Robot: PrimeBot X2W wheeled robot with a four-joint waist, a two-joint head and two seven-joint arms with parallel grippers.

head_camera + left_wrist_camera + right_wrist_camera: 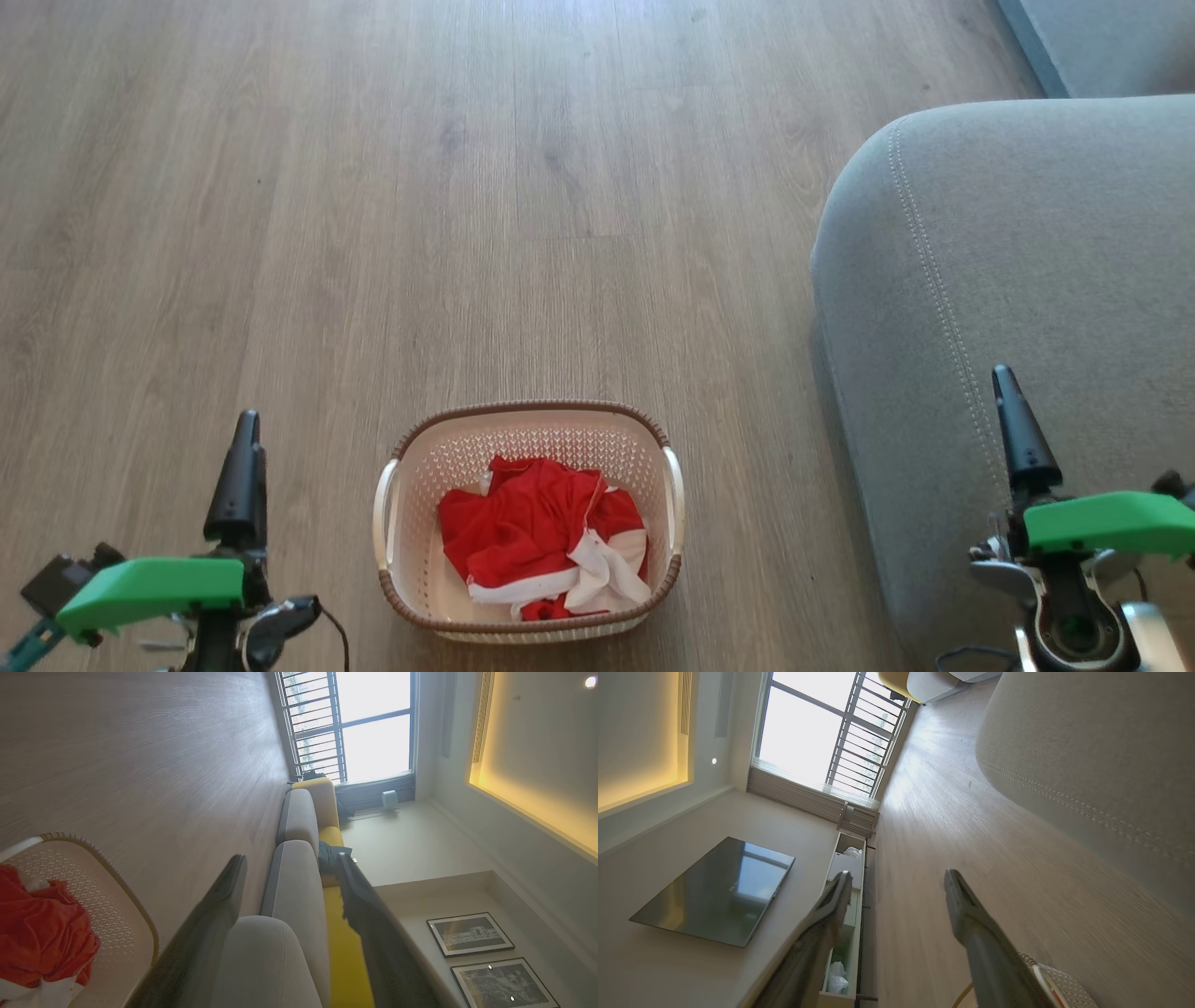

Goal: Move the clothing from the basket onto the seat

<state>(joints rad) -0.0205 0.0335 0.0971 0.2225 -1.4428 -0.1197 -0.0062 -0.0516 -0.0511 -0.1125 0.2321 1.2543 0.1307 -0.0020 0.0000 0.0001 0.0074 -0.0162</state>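
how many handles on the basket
2. The left handle is on the left side of the basket in the head view, and the right handle is on its right side. Both are white, and none seems hidden.

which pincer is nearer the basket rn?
Left. The left pincer sits just left of the basket; the right pincer is farther off on its right, showing against the seat.

Wide-spread end effector (896, 874) near grey seat (1087, 742)
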